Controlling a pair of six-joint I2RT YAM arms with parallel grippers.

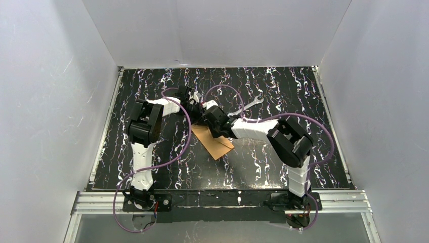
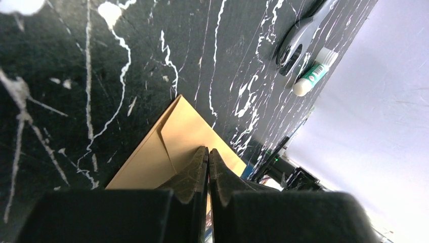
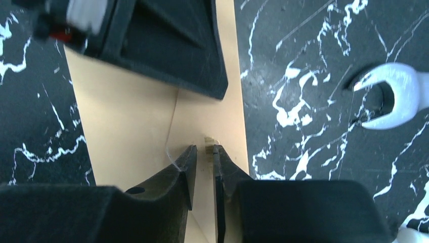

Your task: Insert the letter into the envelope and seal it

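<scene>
from the overhead camera i see the envelope (image 1: pixel 218 143) lying flat on the black marbled table (image 1: pixel 288 162), set at an angle, with both arms reaching in over its far end. the letter does not show as a separate sheet in any view.

on my left wrist camera the left gripper (image 2: pixel 208 154) sits right over the envelope, its jaws pressed together with only a hairline slit between them. the tips are at the envelope's surface near a diagonal fold line; i cannot tell whether any paper is caught between them.

on my right wrist camera the right gripper (image 3: pixel 203 152) is also down on the envelope, its jaws a narrow gap apart, straddling a crease. a small pale sliver (image 3: pixel 209 140) shows at one fingertip. i cannot tell what it is, or whether the jaws are pinching anything. the left gripper's black body lies just beyond, also over the envelope.

a white wrench (image 1: pixel 249 106) lies beyond the envelope, apart from it. a glue stick (image 2: pixel 312 76) lies just beside the wrench.
</scene>
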